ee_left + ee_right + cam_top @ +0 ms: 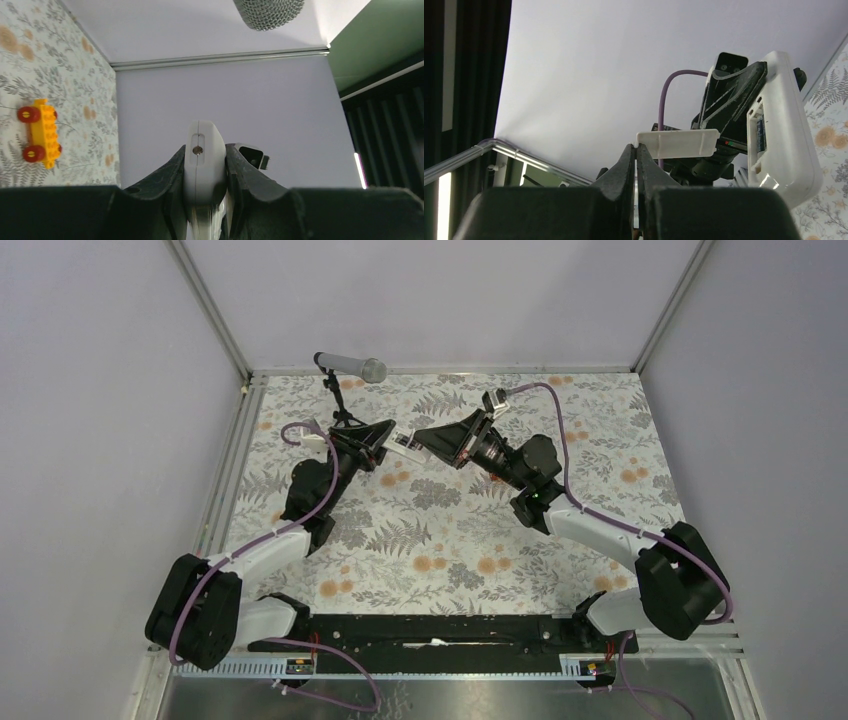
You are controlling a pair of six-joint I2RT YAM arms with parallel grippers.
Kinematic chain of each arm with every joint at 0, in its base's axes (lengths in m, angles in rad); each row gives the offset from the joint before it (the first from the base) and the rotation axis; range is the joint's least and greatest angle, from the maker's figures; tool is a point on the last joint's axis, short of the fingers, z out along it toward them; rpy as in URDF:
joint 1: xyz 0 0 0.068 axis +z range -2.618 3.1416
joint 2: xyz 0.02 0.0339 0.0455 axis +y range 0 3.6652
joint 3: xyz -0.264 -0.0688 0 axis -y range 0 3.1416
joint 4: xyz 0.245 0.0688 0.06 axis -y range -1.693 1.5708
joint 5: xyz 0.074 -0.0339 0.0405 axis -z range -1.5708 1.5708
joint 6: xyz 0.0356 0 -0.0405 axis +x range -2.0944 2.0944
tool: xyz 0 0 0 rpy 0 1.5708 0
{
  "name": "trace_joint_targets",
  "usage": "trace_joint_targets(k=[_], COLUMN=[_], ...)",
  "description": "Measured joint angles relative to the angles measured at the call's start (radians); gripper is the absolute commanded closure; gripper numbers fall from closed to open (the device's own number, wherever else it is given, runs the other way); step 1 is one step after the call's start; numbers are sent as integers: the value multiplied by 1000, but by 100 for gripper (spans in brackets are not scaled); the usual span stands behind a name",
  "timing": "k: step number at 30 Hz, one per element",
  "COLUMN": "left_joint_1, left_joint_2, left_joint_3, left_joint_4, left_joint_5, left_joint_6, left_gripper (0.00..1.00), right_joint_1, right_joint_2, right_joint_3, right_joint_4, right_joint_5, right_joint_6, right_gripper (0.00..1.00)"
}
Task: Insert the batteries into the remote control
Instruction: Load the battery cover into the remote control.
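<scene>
left gripper (383, 443) clamps the slim white remote control (202, 150), far centre. right gripper (637, 150) pinches a flat white plastic cover (676, 143).

Both arms are facing each other over the far middle of the floral worktop (450, 550). Left fingers (380, 440) are gripping the white remote control (403, 440); right fingers (426, 438) are sitting closed at its other end. Microphone (350, 366) is standing just behind them.

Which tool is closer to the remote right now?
Left. The left tool is shut on the remote control, holding it in the air. The right tool sits close beside it, not touching, pinching the small white cover.
</scene>
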Motion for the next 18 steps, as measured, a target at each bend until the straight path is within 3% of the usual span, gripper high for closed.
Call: trace_joint_targets(k=[18], left_joint_1=[-5], left_joint_2=[-26], left_joint_3=[11], left_joint_4=[17], left_joint_5=[26], left_joint_6=[-100], left_gripper=[100], right_joint_1=[0], right_joint_2=[21], right_joint_3=[1], right_joint_4=[26], right_joint_5=[-19], right_joint_6=[56], right_gripper=[95])
